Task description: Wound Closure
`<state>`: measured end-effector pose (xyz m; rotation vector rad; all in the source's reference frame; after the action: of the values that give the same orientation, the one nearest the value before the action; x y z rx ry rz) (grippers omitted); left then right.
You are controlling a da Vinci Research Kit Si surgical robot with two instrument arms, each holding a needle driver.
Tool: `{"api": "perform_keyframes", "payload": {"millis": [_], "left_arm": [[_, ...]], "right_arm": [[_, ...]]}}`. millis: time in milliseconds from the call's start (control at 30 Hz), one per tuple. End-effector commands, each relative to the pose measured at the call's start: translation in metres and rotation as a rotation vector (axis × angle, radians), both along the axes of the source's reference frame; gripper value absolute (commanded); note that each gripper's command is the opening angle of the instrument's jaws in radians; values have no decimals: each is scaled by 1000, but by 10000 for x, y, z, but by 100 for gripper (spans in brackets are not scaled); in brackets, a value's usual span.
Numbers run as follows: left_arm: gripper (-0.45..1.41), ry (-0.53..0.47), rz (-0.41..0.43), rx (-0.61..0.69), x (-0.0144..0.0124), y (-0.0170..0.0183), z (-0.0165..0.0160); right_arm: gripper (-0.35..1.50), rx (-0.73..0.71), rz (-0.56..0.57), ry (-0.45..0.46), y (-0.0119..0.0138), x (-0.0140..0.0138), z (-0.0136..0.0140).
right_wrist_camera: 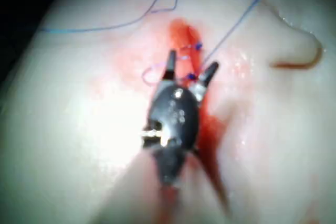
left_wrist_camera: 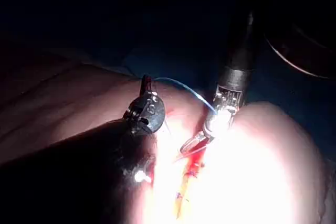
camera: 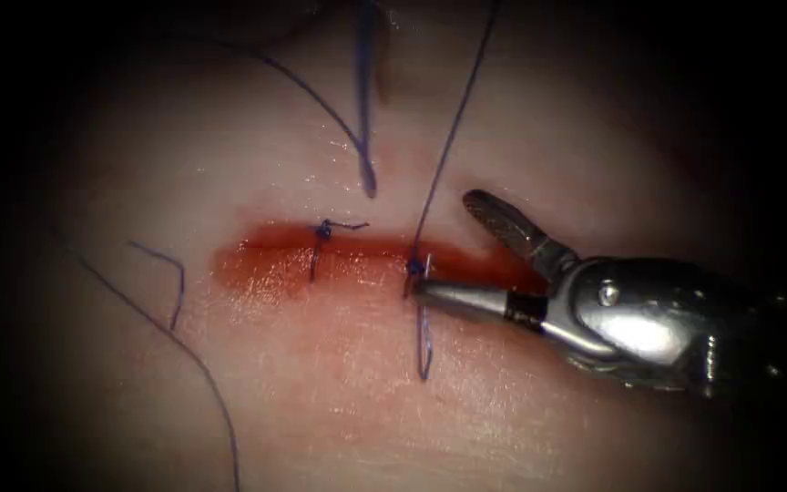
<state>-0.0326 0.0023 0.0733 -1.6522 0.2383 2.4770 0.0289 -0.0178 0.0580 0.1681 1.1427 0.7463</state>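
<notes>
Nearest, the right tool [camera: 444, 246] spreads its jaws wide over the cut [camera: 366, 260] in the tissue [camera: 339, 401], holding nothing, beside a knotted stitch [camera: 416, 266]. Farther back, thread [camera: 453, 128] rises from that knot. I cannot tell where the needle is.

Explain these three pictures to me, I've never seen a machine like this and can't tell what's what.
This is a surgical practice robot stitching a cut in pork, the tissue. One picture looks down from above; two come from cameras riding on the arms. The metal right pincer reaches in with its jaws open, holding nothing, beside a knot on the cut. Another knot sits further left. Blue thread runs up from the near knot, and loose thread lies across the tissue. Red fluid wets the cut.
</notes>
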Motion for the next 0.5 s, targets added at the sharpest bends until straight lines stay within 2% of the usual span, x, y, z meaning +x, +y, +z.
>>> {"api": "perform_keyframes", "payload": {"millis": [33, 133, 200, 233, 267, 333, 500], "left_arm": [[-45, -1, 0, -1, -6, -1, 8], [-45, -2, 2, -3, -4, -1, 10], [-45, -4, 4, -3, -2, 0, 11], [-45, -5, 5, -3, -1, 0, 12], [-45, -5, 6, -4, 0, 1, 13], [-45, -4, 7, -6, 0, 0, 15], [-45, -4, 6, -7, -2, -3, 14]], "right_arm": [[114, 0, 3, 2, 1, 12, 10], [120, 5, 10, 13, 10, 20, 16], [131, 36, 31, 76, 14, 15, 7], [131, 36, 30, 95, 15, 13, 2], [120, 51, 12, 119, 19, 5, -12], [118, 52, 30, 105, 24, 3, -23], [125, 35, 23, 100, 16, 26, -1]]}}
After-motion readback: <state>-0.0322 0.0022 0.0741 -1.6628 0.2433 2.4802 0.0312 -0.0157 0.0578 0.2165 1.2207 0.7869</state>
